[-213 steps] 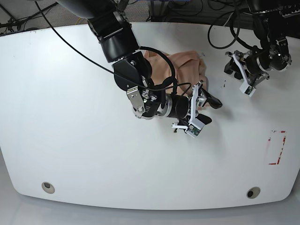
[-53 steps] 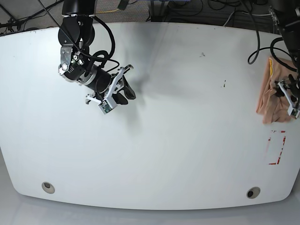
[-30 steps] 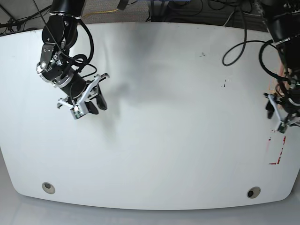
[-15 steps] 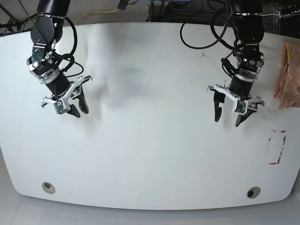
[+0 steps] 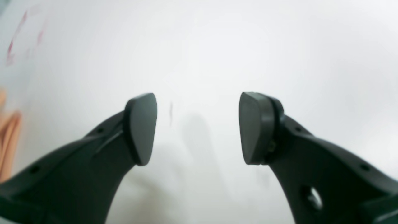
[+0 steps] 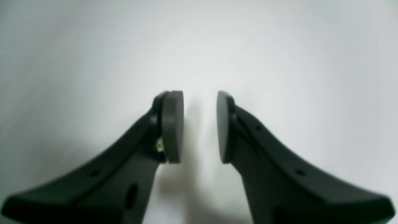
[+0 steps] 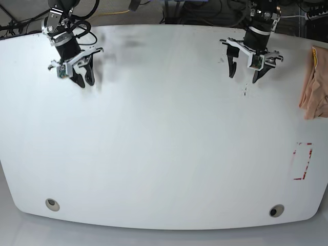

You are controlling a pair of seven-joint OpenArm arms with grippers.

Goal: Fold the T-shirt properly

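While both arms sit far back over the counter (image 7: 164, 143), the T-shirt (image 7: 313, 84) lies bunched at its 3 o'clock edge in the base view, a peach heap partly cut off by the frame. Its emblem cannot be made out. In the left wrist view a sliver of the same peach cloth shows at 9 o'clock, well apart from the fingers.

Nearest to the cloth, toward 1 o'clock on the counter, hangs the left pincer (image 7: 248, 72), its black fingers (image 5: 141, 127) spread wide with bare white surface between them and nothing held. A small dark mark (image 7: 245, 92) sits on the counter just below it.

Across the counter at 11 o'clock is the right pincer (image 7: 82, 78). Its pads (image 6: 172, 126) stand parallel with a narrow gap between them, neither pressed together nor pinching anything; only white counter shows through the gap.

At 4 o'clock, below the T-shirt, a red outlined rectangle (image 7: 302, 161) is marked on the surface. Two round fittings sit near the front edge, one at 7 o'clock (image 7: 51, 204) and one at 5 o'clock (image 7: 277, 210).
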